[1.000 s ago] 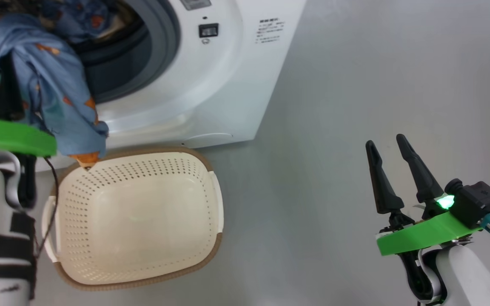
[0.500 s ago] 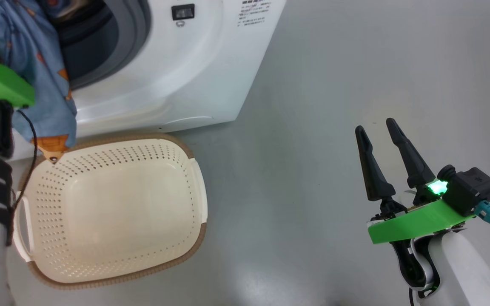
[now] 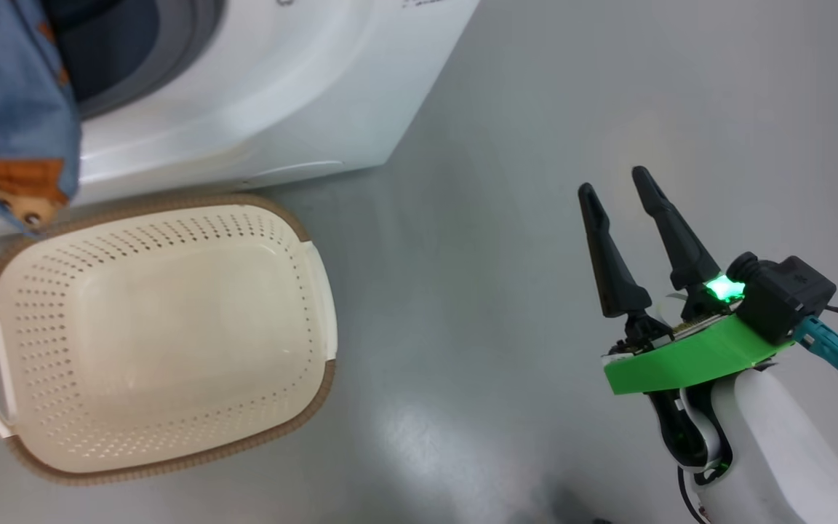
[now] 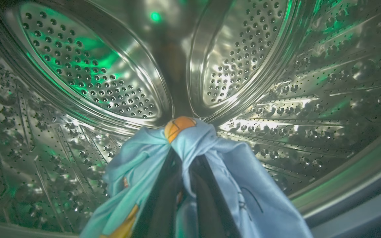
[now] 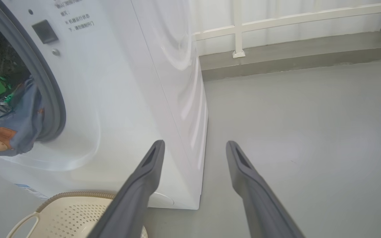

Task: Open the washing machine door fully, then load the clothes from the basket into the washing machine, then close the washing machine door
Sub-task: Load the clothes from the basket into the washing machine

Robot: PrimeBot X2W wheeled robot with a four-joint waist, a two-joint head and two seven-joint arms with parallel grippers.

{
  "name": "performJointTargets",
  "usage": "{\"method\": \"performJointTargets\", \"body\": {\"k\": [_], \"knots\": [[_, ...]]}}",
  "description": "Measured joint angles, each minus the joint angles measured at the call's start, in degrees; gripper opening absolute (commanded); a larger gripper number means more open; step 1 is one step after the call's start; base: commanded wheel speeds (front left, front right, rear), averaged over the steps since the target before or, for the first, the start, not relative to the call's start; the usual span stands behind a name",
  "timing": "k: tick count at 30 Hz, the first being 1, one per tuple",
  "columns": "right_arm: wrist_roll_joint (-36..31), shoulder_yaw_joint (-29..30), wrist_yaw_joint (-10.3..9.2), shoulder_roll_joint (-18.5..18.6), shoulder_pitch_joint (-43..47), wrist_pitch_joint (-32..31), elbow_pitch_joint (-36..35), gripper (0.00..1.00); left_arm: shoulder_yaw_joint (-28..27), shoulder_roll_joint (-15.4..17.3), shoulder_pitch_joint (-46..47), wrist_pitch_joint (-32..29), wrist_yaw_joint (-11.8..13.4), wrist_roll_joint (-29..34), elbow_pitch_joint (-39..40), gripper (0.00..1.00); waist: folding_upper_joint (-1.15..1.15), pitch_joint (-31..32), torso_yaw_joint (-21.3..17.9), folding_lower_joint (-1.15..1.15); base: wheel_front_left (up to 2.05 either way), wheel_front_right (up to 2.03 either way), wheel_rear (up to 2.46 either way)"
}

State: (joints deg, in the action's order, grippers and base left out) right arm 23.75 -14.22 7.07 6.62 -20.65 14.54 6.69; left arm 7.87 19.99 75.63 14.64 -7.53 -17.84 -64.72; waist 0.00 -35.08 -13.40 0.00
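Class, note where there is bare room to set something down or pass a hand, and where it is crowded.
Free: inside the basket; the floor between it and the open right gripper. Crowded: the washing machine mouth, where the left gripper, shut on the clothes, reaches into the drum.

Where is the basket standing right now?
In the head view, the basket stands on the floor at the lower left, in front of the washing machine, with the clothes hanging above its far left corner.
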Motion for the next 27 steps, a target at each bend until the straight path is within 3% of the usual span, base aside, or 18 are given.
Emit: {"method": "performJointTargets", "body": {"k": [6, 17, 20, 23, 25, 26, 27], "knots": [[0.0, -0.4, 0.0, -0.6, -0.3, 0.0, -0.1, 0.96, -0.4, 1.2, 2.7, 0.0, 0.6, 1.3, 3.5, 0.0, 0.0, -1.7, -1.4, 0.0, 0.0, 0.0, 0.0], [0.0, -0.3, 0.0, -0.8, -0.3, 0.0, -0.2, 0.95, -4.8, 2.2, 2.4, 0.1, 2.6, 5.7, 20.7, 0.0, 0.0, -3.0, -2.4, 0.0, 0.0, 0.0, 0.0], [0.0, -0.4, 0.0, -1.0, -0.4, 0.0, -0.2, 0.95, -5.1, 2.2, 0.5, 0.1, 2.4, 6.7, 19.9, 0.0, 0.0, -3.0, -2.3, 0.0, 0.0, 0.0, 0.0], [0.0, -0.4, 0.0, -1.0, -1.4, 0.0, -0.2, 0.95, -5.5, 1.4, -1.5, 0.1, 2.0, 6.7, 13.9, 0.0, 0.0, -2.7, -2.2, 0.0, 0.0, 0.0, 0.0], [0.0, -0.4, 0.0, -1.0, -1.4, 0.0, -0.1, 0.96, -5.2, 1.1, -1.5, 0.1, 1.5, 6.7, 10.2, 0.03, 0.0, -2.4, -2.1, 0.0, 0.0, 0.0, 0.0], [0.0, -0.4, 0.0, -1.0, -1.4, 0.0, -0.1, 0.96, -4.9, 0.9, -1.5, 0.1, 1.5, 6.7, 8.0, 0.14, 0.0, -2.3, -2.0, 0.0, 0.0, 0.0, 0.0], [0.0, -0.4, 0.0, -1.0, -1.4, 0.0, 0.0, 0.95, -4.5, 0.7, -1.4, 0.1, 1.4, 6.7, 5.9, 0.32, 0.0, -2.1, -2.0, 0.0, 0.0, 0.0, 0.0]]}}
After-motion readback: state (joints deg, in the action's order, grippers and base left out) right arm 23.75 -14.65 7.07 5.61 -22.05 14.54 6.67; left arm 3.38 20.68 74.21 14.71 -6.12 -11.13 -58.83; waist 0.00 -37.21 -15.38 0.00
